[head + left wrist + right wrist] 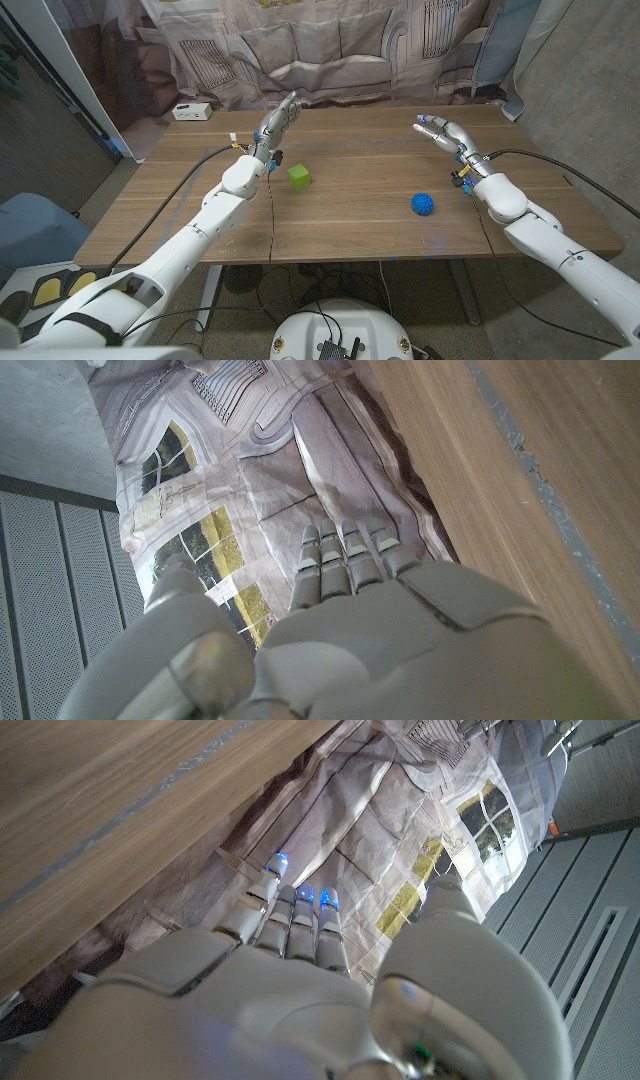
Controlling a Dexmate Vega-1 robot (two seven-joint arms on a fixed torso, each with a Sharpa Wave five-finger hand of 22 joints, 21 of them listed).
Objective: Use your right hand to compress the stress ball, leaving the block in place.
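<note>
right robot hand (441, 131): empty, fingers extended – raised over the far bench (350, 225), well behind the ball
stress ball (423, 204): blue, nubby, near front-right – likely soft, light; wrap it from above
block (298, 176): green, well apart – leave

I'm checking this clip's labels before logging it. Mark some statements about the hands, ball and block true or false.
1. The right hand is squeezing the blue ball. False: it is open, apart from the ball.
2. The green block sits on the table. True.
3. The ball rests on top of the block. False: they lie apart.
4. The left hand holds nothing. True.
5. A white box sits at the table's far left corner. True.
</note>
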